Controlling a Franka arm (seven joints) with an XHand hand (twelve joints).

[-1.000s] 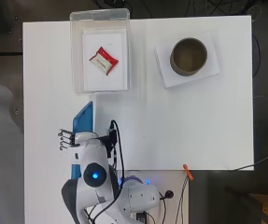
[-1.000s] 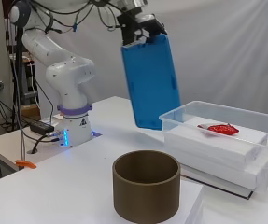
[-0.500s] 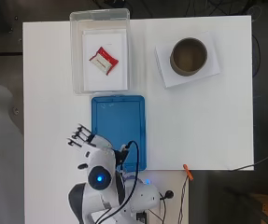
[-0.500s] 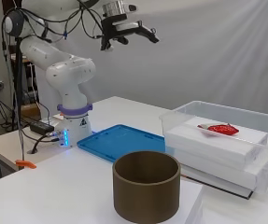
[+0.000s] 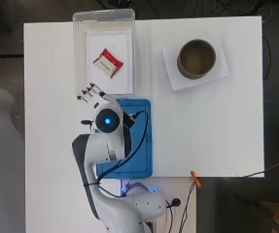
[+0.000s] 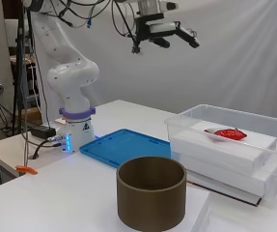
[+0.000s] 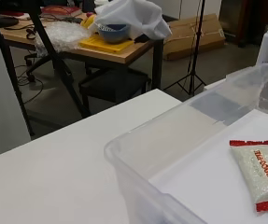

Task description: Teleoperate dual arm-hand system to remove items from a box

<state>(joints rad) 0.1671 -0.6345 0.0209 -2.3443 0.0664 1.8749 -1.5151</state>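
From overhead, a white table filled the view, with dark floor around it. A clear plastic box stood at the table's far edge, toward its left corner, lined with white, and a red and white packet lay inside it. The hand hovered at the box's near end with its fingers spread straight and nothing in them. A blue lid lay flat on the table just beside the box's near end, partly under the arm. A brown round tub stood on a white sheet toward the far right corner.

From the side, a white curtain backed the table. The hand hung high above the lid, fingers splayed wide and empty. The packet rested on white padding in the box; the tub stood nearest the camera.

At the wrist, the box rim and the packet showed close, with a cluttered wooden desk in the room behind.
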